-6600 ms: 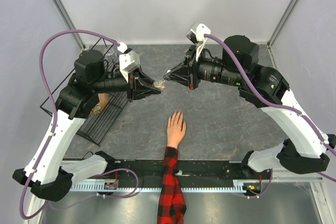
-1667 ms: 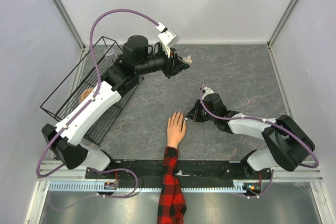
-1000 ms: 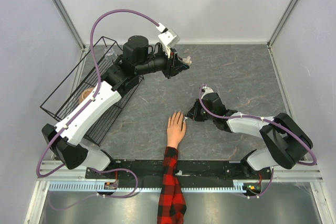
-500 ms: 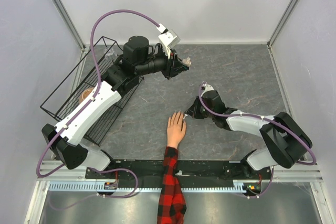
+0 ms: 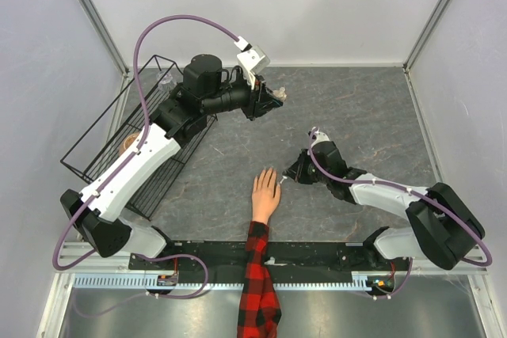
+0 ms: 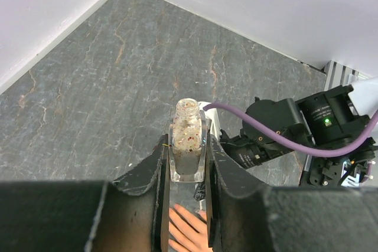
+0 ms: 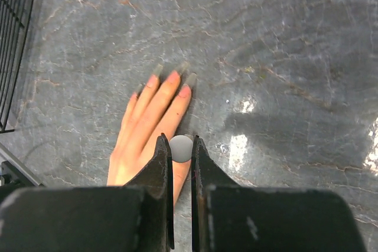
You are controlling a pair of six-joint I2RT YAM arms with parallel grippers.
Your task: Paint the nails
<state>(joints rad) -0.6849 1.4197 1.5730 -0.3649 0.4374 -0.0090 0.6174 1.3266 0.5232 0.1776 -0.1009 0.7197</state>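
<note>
The peach mannequin hand (image 5: pixel 264 194) with a red-and-black plaid sleeve (image 5: pixel 258 282) lies flat on the table. Its nails (image 7: pixel 185 91) show pinkish at the fingertips in the right wrist view. My right gripper (image 5: pixel 287 177) is shut on the grey round brush cap (image 7: pixel 181 149) and hovers low over the hand's right edge, beside the thumb. My left gripper (image 5: pixel 269 100) is held high at the back and is shut on an open clear polish bottle (image 6: pixel 188 137) with glitter inside. The hand (image 6: pixel 186 234) shows below the bottle.
A black wire basket (image 5: pixel 99 144) stands at the left with a brownish object inside. The grey stone-patterned tabletop (image 5: pixel 356 116) is bounded by white walls. The right arm (image 6: pixel 277 128) shows in the left wrist view.
The grippers met at the back middle 6.6 s ago and have since parted. Over the last second my right gripper shifted slightly right of the fingertips. The left arm barely moved.
</note>
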